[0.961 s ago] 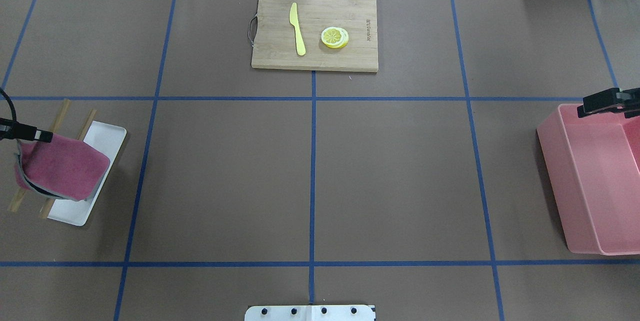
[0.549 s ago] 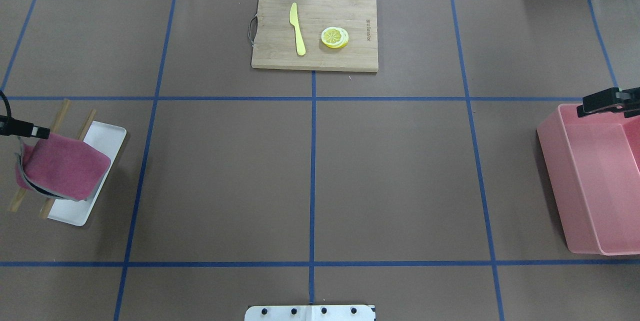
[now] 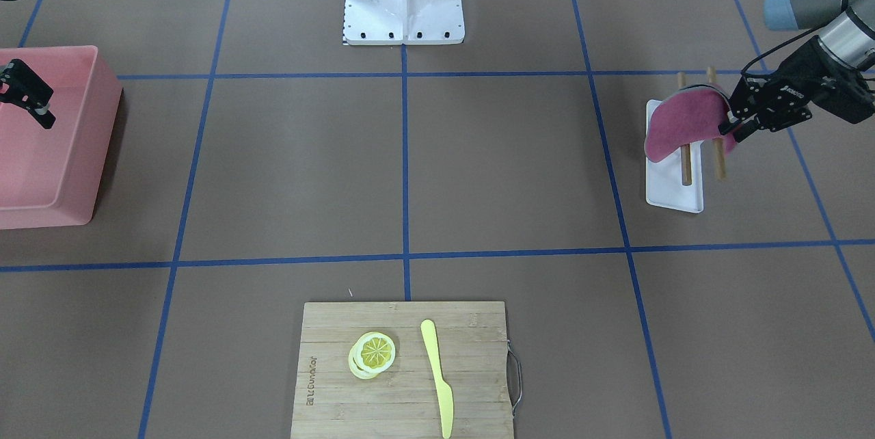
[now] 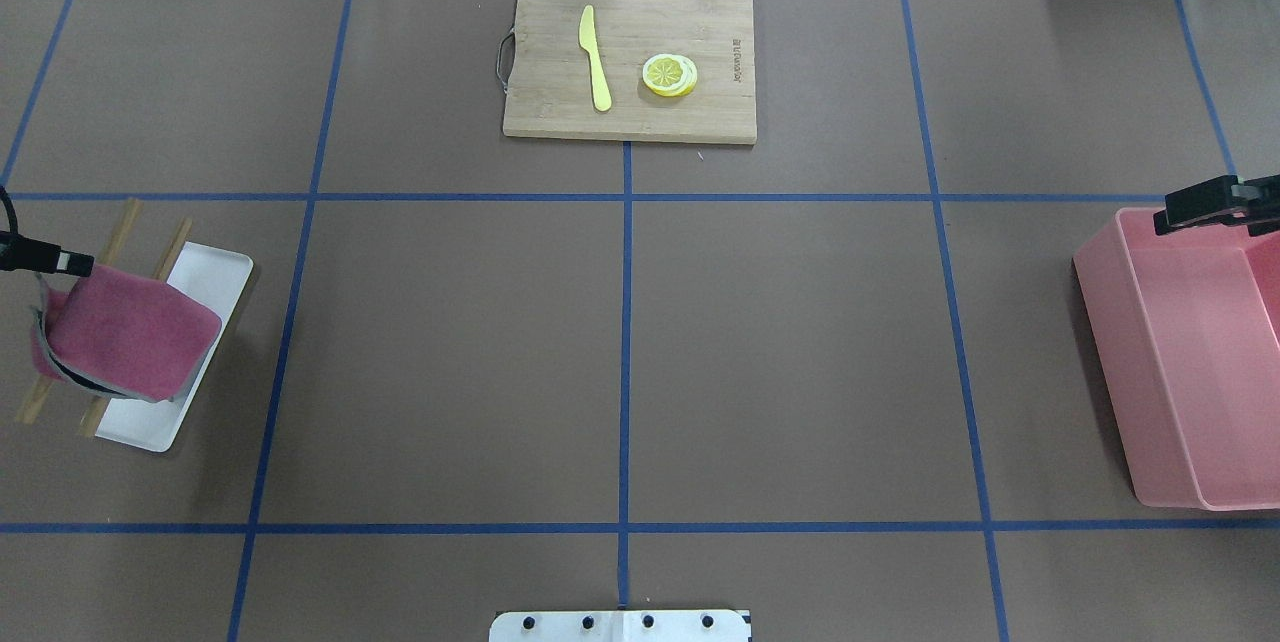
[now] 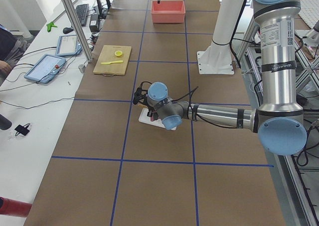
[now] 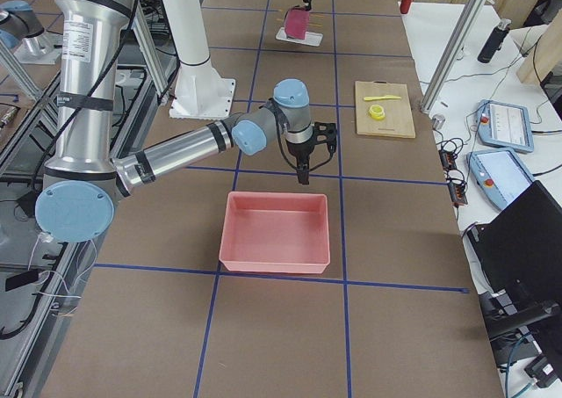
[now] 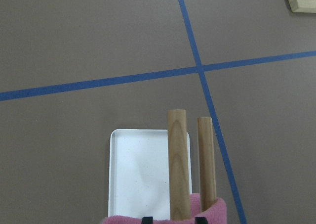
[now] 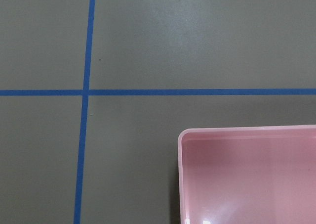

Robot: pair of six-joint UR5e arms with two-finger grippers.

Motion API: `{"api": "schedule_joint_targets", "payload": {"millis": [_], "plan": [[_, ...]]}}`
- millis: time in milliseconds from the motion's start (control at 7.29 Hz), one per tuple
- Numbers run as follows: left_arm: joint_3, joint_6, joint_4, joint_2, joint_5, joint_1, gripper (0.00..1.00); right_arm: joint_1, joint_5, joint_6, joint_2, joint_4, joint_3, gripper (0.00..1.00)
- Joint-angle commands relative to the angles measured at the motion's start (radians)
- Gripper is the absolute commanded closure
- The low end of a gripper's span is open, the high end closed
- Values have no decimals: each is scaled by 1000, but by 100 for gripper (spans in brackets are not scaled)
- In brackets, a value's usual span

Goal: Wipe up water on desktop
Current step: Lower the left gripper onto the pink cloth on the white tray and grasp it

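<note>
The counter (image 4: 800, 352) is the brown sheet with blue tape lines that fills the overhead view. No wet patch can be made out on it in any view.

The magenta cloth (image 4: 125, 342) hangs folded over two wooden rods (image 7: 178, 164) above a white tray (image 4: 215, 272). It sits well to the robot's left of the cutting board (image 4: 560, 112) and nearer the robot. Draped this way it is off the counter with an edge free to grab, and the tray would likely catch drips.

The left tool (image 3: 730, 126) is at the cloth's outer edge, on the side away from the cutting board. In the left wrist view two dark fingertips (image 7: 146, 219) sit apart with cloth between them. I cannot tell whether they pinch the fabric or only flank it. My judgement is that the step in hand is taking the cloth off the rods.

The right tool (image 4: 1162, 220) hovers by the far corner of the pink bin (image 4: 1115, 372), well to the robot's right of the cutting board. It carries nothing, and its fingers are apart. Held out there, it leaves the middle to the other arm.

The yellow knife (image 4: 595, 57) and lemon slices (image 4: 670, 75) lie side by side on the cutting board at the counter's far edge. Between the cutting board and the robot's base plate (image 4: 620, 625) only tape lines show, so wide strokes have room. The cloth must lift above the rod tips to come free. A sweep towards the cutting board should stop short of its near edge.
</note>
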Motion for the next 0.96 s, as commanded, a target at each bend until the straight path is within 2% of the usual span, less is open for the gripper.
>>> {"api": "schedule_joint_targets", "payload": {"millis": [0, 137, 412, 824], "plan": [[-1, -4, -1, -3, 0, 4, 60, 0, 0, 0, 0, 0, -1, 0], [-1, -4, -1, -3, 0, 4, 60, 0, 0, 0, 0, 0, -1, 0], [4, -3, -1, -3, 0, 7, 71, -2, 0, 1, 0, 0, -2, 0], [8, -6, -1, -7, -2, 10, 66, -3, 0, 0, 0, 0, -4, 0]]}}
